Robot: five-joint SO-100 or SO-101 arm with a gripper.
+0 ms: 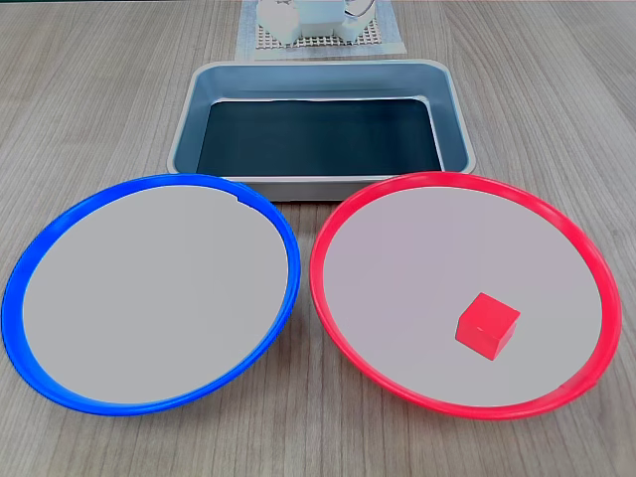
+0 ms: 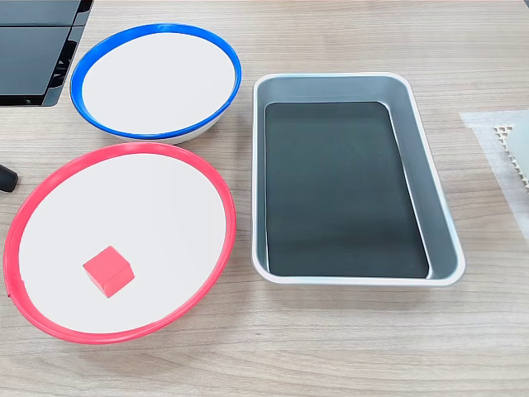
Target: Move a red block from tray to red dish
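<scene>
Pincer state cannot be told from these pictures: what may be the arm's white base (image 1: 313,22) sits on a pale mat at the far edge of the counter (image 1: 89,89) in a fixed view, but that part is cropped and too small to read, so I will not guess whether the fingers are spread or pressed together.

The red block (image 1: 487,324) lies inside the red dish (image 1: 338,234), resting flat on the pale centre, off toward the near right part in that view and apart from the rim. In the other fixed view the red block (image 2: 108,270) sits in the lower left part of the red dish (image 2: 216,186). The tray (image 1: 194,109) stands behind the two plates with its dark bottom bare, and the blue-rimmed plate (image 1: 283,234) beside the red one holds nothing.

Judged from how things lie, the move looks done. What could still go wrong is small: the dish is shallow and its surface looks smooth, so a knock to its rim, or an arm sweeping low across it, could slide the glossy cube toward the edge or over it. The two plates sit just beside each other, so a bump to the blue one could pass on to the red.
</scene>
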